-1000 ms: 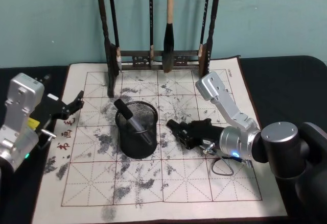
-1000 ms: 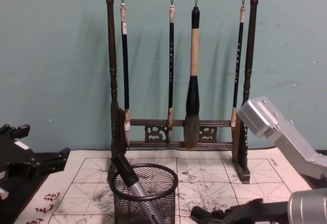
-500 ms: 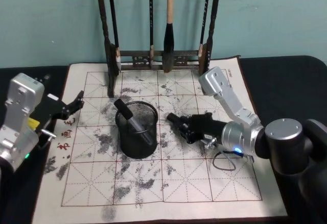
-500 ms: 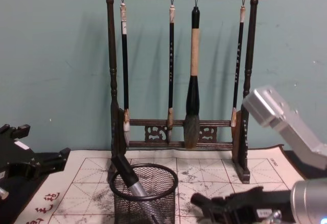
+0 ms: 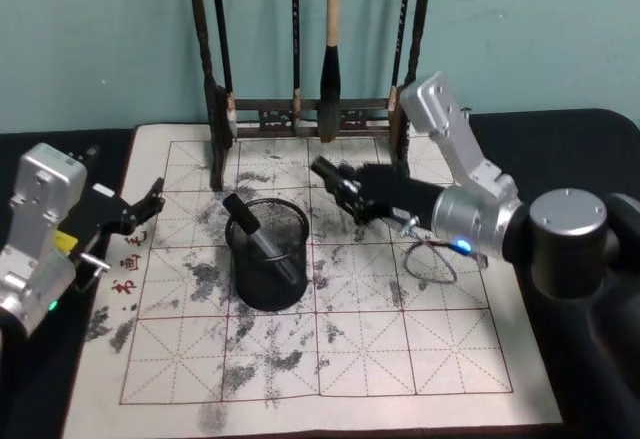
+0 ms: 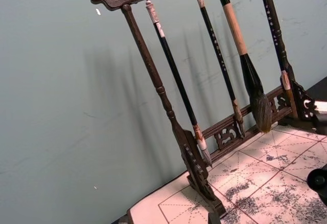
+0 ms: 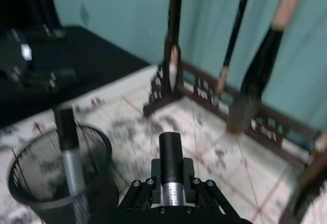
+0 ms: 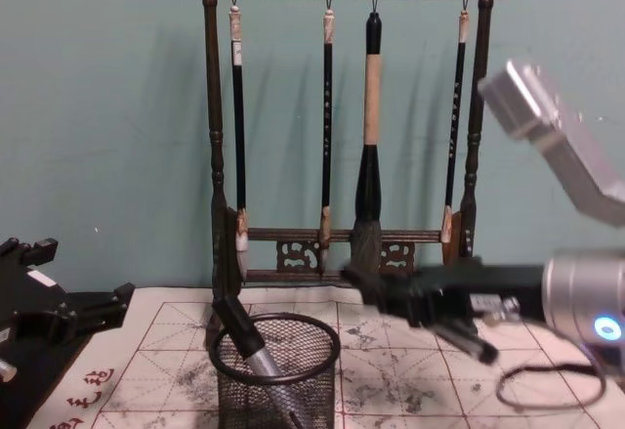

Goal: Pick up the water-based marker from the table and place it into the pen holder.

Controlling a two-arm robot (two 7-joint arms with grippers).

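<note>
Now your right gripper (image 7: 171, 187) clamps the marker (image 7: 170, 152), cap past its jaws; left gripper (image 5: 140, 209) idles, jaws apart. Right wrist view shows the grip; head view places it near the holder (image 5: 258, 284).

Pen holder (image 5: 256, 286) on mat (image 5: 400, 354), before brush rack (image 5: 310, 111); marker (image 5: 268, 251) inside.

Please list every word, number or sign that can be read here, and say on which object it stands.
Red Chinese characters on the left edge of the mat: too blurred to read.
Fine inscriptions on the hanging brush handles: too small to read.
Water-based marker in the right gripper, above the mat: no legible print.
Nothing can be quoted.
</note>
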